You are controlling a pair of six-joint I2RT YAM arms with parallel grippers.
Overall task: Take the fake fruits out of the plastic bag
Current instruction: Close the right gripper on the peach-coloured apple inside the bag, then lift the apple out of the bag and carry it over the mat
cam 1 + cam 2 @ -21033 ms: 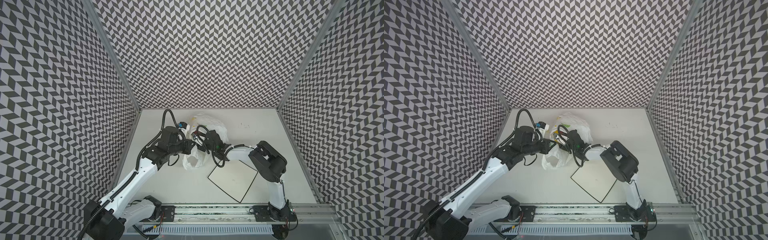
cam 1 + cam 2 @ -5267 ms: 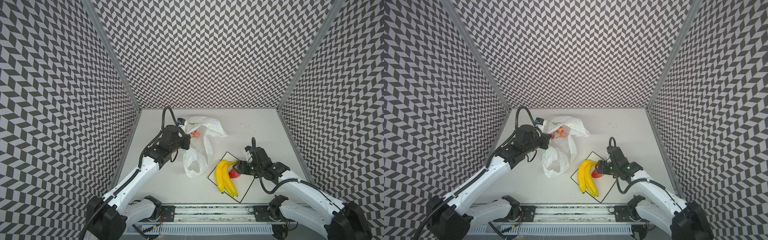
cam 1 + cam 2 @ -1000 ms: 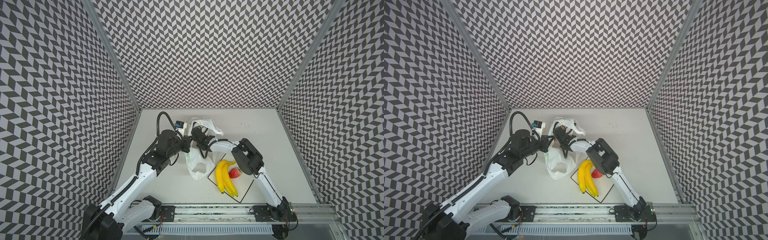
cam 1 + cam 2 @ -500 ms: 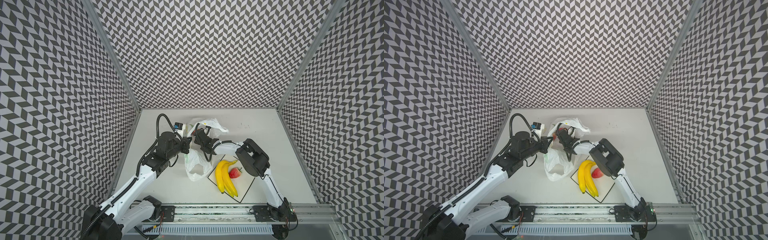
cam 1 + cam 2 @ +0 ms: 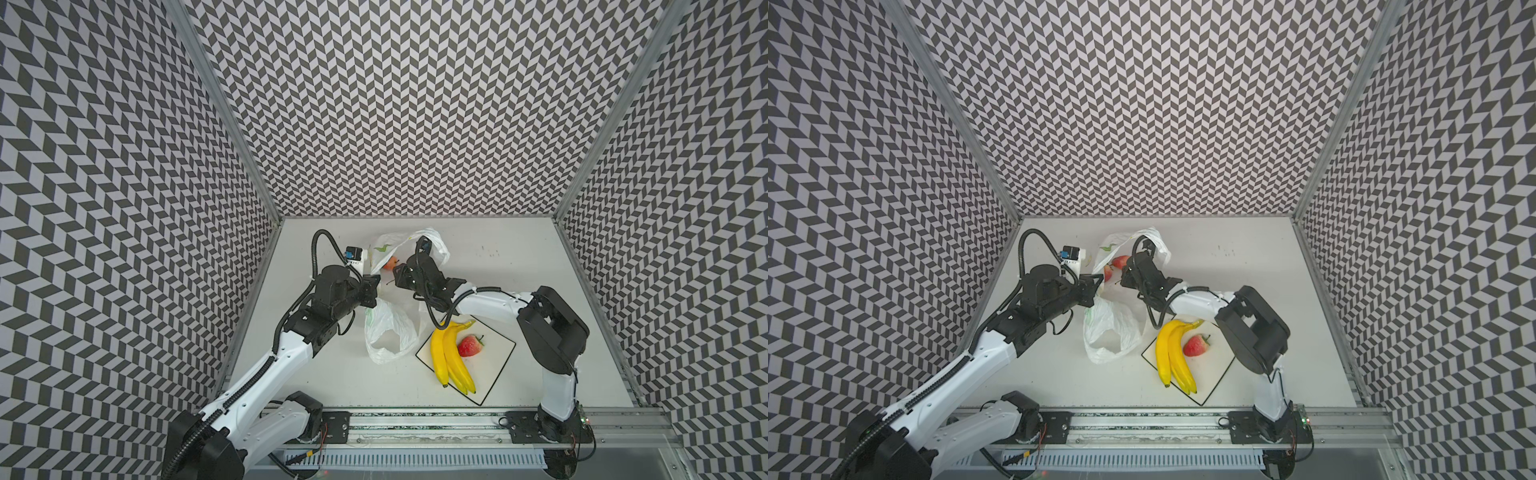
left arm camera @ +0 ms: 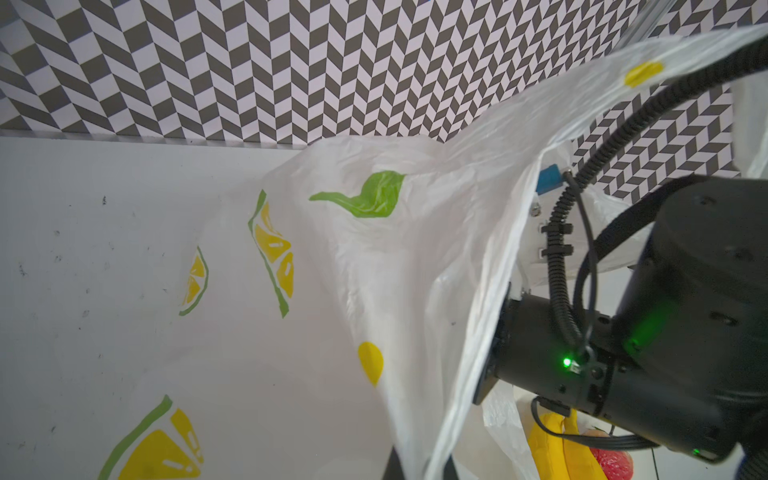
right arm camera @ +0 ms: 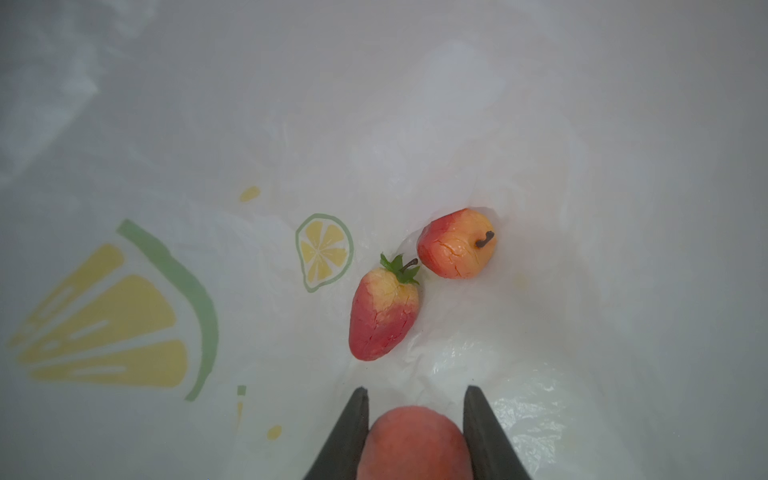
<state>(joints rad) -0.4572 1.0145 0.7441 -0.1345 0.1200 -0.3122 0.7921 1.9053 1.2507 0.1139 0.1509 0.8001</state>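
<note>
The plastic bag [image 5: 388, 328] [image 5: 1108, 328] lies left of centre with its mouth lifted. My left gripper [image 5: 372, 286] [image 5: 1096, 286] [image 6: 419, 469] is shut on the bag's rim and holds it up. My right gripper [image 5: 395, 279] [image 5: 1122, 280] [image 7: 416, 388] reaches into the mouth, shut on a smooth red-orange fruit [image 7: 415, 444]. Deeper in the bag [image 7: 374, 124] lie a strawberry [image 7: 384, 316] and a small peach-orange round fruit [image 7: 457, 243]. The bananas [image 5: 451, 353] [image 5: 1173, 353] and another strawberry [image 5: 469, 345] [image 5: 1195, 345] rest outside the bag.
A flat white square plate with a black rim [image 5: 494, 357] [image 5: 1219, 361] lies front right of the bag and carries the bananas and strawberry. Patterned walls close in the left, back and right. The arms' base rail runs along the front edge.
My right gripper's jaws have narrowed onto the red-orange fruit inside the bag, and that arm's elbow has swung to the right. The left gripper keeps its hold on the bag.
</note>
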